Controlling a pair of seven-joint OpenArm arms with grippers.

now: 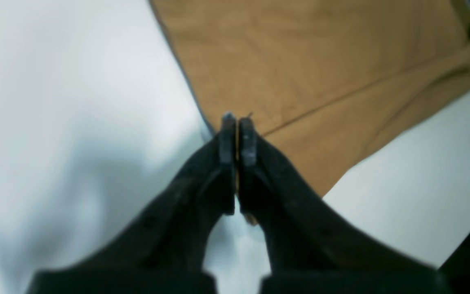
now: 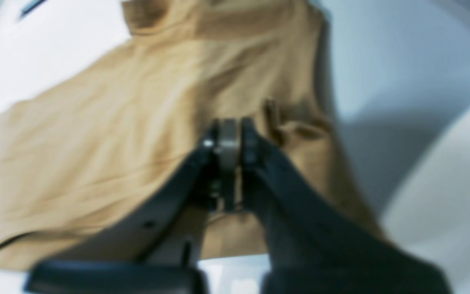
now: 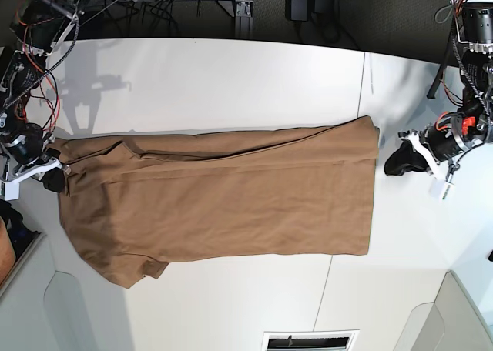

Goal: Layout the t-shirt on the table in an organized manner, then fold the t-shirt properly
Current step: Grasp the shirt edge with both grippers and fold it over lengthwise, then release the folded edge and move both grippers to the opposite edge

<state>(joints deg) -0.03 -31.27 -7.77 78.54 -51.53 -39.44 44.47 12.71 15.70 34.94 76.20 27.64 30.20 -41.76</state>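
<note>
The tan-brown t-shirt [image 3: 223, 197] lies flat and lengthwise across the white table [image 3: 216, 81], its far long side folded over onto the body. My left gripper [image 3: 391, 163] sits shut just beyond the hem end, a small gap from the cloth in the base view. In the left wrist view the left gripper [image 1: 238, 120] points at the hem corner of the t-shirt [image 1: 308, 61]. My right gripper [image 3: 55, 180] is shut at the sleeve end. In the right wrist view the right gripper [image 2: 231, 126] hovers over the t-shirt [image 2: 96, 143]. No cloth is visibly lifted.
A thin dark seam [image 3: 362, 97] runs across the table near the hem end. Cables and electronics [image 3: 31, 28] crowd the far left corner. A slotted vent [image 3: 310, 340] sits at the near edge. Bare tabletop lies beyond and in front of the shirt.
</note>
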